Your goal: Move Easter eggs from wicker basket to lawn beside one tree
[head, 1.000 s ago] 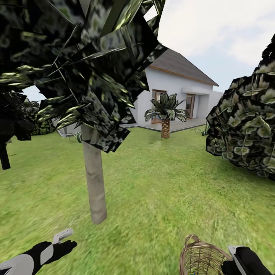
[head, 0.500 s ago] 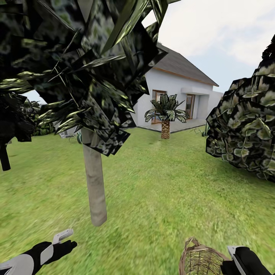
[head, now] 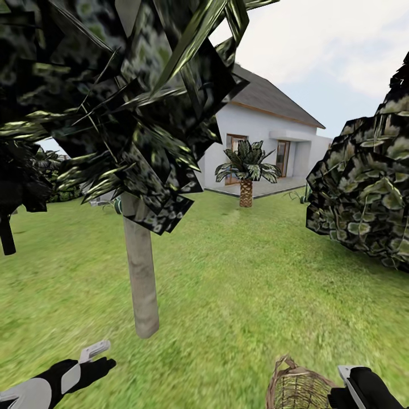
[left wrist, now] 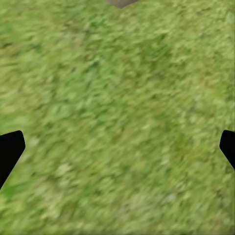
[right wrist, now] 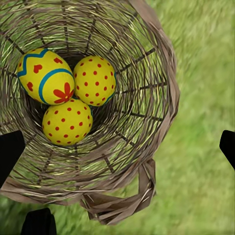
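Note:
The wicker basket point(head: 296, 389) stands on the lawn point(head: 244, 284) at the near right. In the right wrist view three yellow Easter eggs lie in the basket point(right wrist: 147, 88): one with a red flower and blue bands point(right wrist: 45, 76) and two with red dots point(right wrist: 94, 81) point(right wrist: 67, 122). My right gripper point(right wrist: 117, 149) hangs open above the basket's right rim with nothing between its fingers. A tree with a pale trunk point(head: 141, 272) rises at the near left. My left gripper point(head: 101, 358) is open low over bare grass point(left wrist: 117, 117), a little in front of the trunk.
A large leafy bush point(head: 366, 187) fills the right side. A short palm point(head: 246, 170) and the white house point(head: 267, 130) lie further ahead. A dark tree point(head: 7, 233) stands at the far left. Open grass runs between the trunk and the bush.
The whole view has shifted slightly: the trunk and the basket sit a little lower in the picture. Both arms hold the same pose.

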Robot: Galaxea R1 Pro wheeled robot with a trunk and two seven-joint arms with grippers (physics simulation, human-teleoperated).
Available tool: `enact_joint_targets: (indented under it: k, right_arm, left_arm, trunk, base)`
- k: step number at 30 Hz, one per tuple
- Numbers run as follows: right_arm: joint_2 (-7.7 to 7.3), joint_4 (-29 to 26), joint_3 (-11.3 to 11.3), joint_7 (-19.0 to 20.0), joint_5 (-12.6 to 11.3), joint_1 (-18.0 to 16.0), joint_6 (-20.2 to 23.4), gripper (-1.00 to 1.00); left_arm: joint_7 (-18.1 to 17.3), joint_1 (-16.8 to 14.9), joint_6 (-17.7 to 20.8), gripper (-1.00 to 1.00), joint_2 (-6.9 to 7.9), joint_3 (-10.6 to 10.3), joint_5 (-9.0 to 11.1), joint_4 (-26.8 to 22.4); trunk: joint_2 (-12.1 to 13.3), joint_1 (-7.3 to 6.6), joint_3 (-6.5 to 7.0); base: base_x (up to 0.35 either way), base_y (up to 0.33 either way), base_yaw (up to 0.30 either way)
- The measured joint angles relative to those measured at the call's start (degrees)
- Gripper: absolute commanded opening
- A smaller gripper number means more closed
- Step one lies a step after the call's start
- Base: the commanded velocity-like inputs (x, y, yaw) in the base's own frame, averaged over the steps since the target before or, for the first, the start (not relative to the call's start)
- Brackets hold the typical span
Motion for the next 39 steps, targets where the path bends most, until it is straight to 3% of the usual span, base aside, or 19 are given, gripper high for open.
enact_joint_targets:
  k: [24, 31, 39]
  right_arm:
    - [-0.07, -0.2, 0.2, 0.1, 0.4, 0.0, 0.2, 1.0]
    - [0.96, -2.3, 2.2, -0.3, 1.0, 0.0, -2.4, 1.0]
    - [1.09, -2.3, 2.3, 0.1, 0.9, 0.0, -2.6, 1.0]
  left_arm:
    - [0.2, 0.0, 0.0, 1.0, -0.04, 0.1, 0.0, 0.0]
    - [0.2, 0.0, 0.0, 1.0, -0.04, 0.1, 0.0, 0.0]
    - [0.2, 0.0, 0.0, 1.0, -0.05, 0.1, 0.0, 0.0]
  trunk:
    - [-9.6, 5.27, -4.31]
    - [-12.4, 6.81, -5.57]
    - [-15.6, 8.57, -7.0]
  base:
    - [0.0, 0.0, 0.0]
    - [0.0, 0.0, 0.0]
    - [0.0, 0.0, 0.0]
